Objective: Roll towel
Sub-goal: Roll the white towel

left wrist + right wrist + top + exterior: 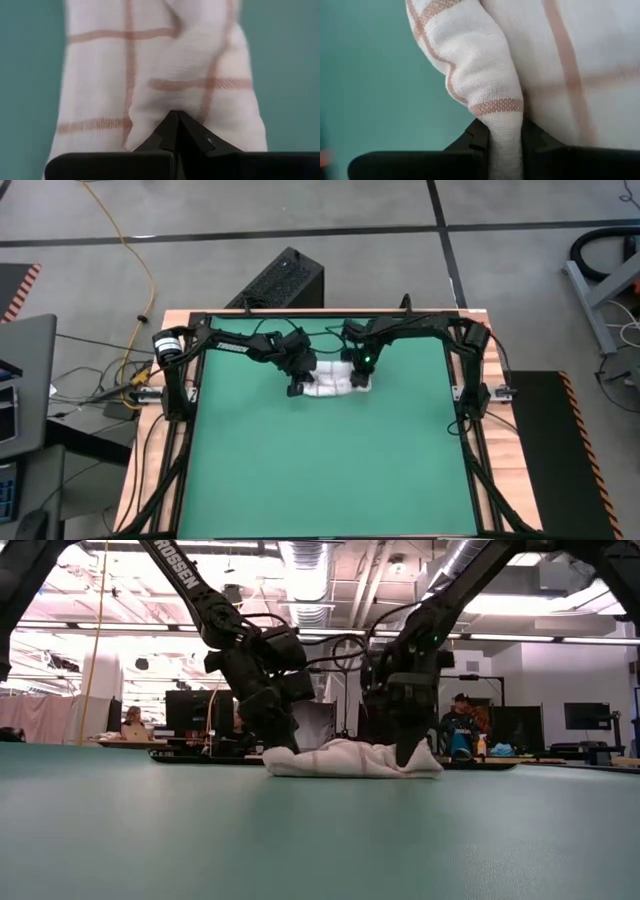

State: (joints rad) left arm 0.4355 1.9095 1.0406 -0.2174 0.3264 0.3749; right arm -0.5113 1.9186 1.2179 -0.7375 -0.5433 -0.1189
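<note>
Rolling the towel [333, 378] evenly, which lies bunched at the far middle of the green mat [320, 470], calls for both ends advancing together: the right end effector [506, 131] pinches a fold, the left end effector [177, 119] presses closed against the cloth.

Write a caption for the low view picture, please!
Two pincers, left and right, press on a bunched towel on the green mat.
</note>
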